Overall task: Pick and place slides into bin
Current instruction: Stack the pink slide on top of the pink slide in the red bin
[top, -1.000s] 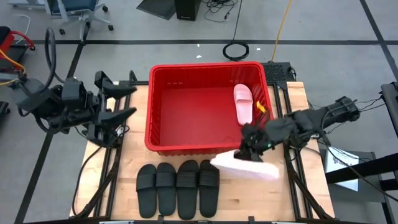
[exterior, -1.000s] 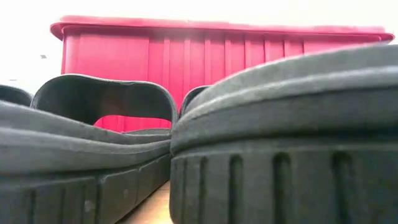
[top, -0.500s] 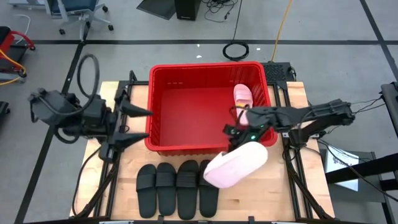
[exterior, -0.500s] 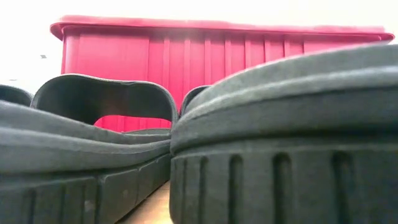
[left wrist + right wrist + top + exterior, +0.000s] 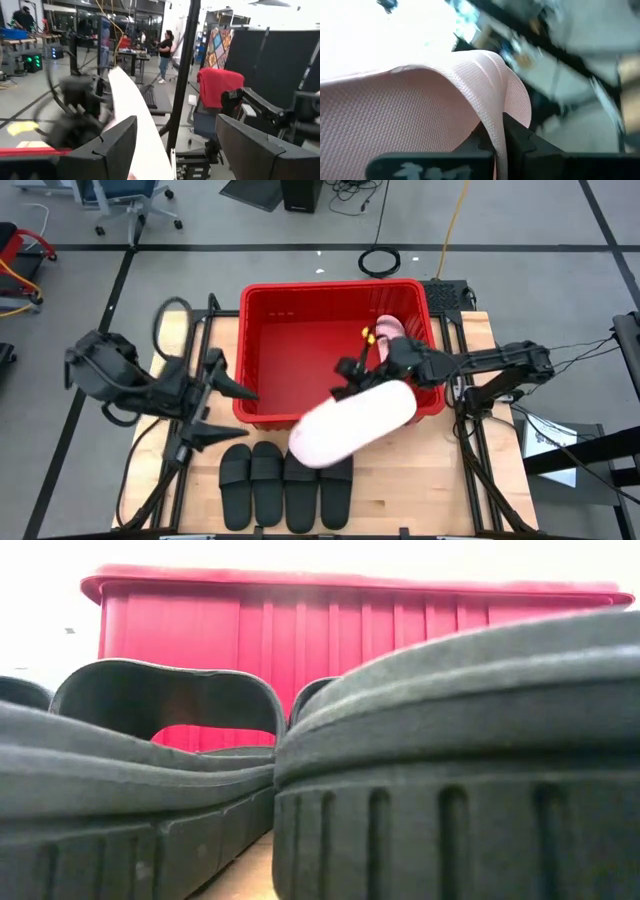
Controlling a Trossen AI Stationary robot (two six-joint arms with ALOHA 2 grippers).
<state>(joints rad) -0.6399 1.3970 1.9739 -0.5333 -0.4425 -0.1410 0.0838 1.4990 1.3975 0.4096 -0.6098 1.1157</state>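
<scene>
The right gripper (image 5: pixel 362 376) pinches the strap of a pale pink slide (image 5: pixel 352 423), held up over the near rim of the red bin (image 5: pixel 262 350). A second pink slide (image 5: pixel 390 330) lies inside. The left gripper (image 5: pixel 232 412) hangs spread wide beside the bin. Four black slides (image 5: pixel 285 485) line the wooden table (image 5: pixel 420 480). People stand in the workshop behind.

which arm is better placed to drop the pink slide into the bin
Right. The right gripper already holds the pink slide at the bin's near rim; the left gripper is open beside the bin, empty.
</scene>
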